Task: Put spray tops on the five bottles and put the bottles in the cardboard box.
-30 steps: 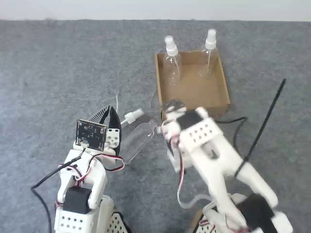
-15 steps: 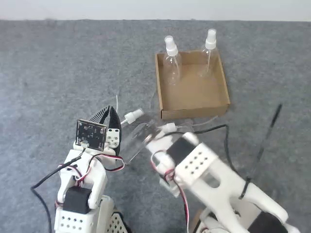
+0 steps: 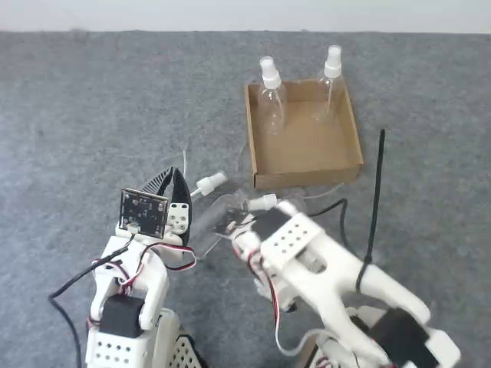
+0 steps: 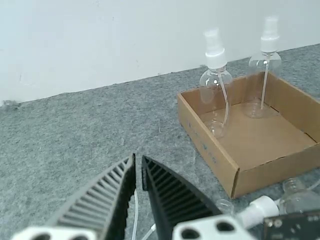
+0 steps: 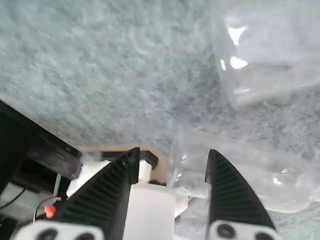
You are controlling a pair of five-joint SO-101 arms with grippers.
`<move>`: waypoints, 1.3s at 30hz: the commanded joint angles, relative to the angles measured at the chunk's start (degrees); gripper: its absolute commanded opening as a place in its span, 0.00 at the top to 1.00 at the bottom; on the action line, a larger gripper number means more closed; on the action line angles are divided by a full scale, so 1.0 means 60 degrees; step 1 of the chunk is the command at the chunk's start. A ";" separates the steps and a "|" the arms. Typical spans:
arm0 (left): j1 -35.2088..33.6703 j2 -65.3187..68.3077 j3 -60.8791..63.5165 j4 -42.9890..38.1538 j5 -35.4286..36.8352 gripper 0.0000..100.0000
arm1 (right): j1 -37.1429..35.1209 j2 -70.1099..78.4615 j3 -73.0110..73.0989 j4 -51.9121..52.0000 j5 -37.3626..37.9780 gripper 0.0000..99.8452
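We've two capped bottles (image 3: 271,107) in the box (image 3: 305,178), upper right; two left. Right gripper (image 5: 173,151) gapes at a lying bottle (image 5: 240,175), left gripper (image 4: 138,172) pinched narrow.

surface: grey felt mat (image 3: 77,92) | backdrop: plain white wall (image 4: 75,40) | light: even

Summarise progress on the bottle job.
Done: two clear plastic bottles with white spray tops stand in the brown cardboard box. In hand: right gripper open over a clear bottle lying on the grey carpet. Remaining: cap and box it; a loose white spray top lies nearby.
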 commanded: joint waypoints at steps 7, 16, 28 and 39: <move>-0.0015 -0.0059 -0.0051 -0.0308 -0.0073 0.99 | 0.4051 0.0403 -0.0117 -0.0286 0.2593 0.83; -0.0015 -0.0059 -0.0051 -0.0308 -0.0073 0.99 | 0.8051 0.0403 -0.0498 -0.1033 0.3795 0.83; 0.0059 -0.0059 0.0007 -0.0308 -0.0073 0.99 | 0.9311 0.0388 -0.4103 0.0242 -0.2945 0.83; 0.0059 -0.0059 0.0007 -0.0308 -0.0073 0.99 | 1.1231 0.0007 -0.2857 0.0125 -0.4059 0.83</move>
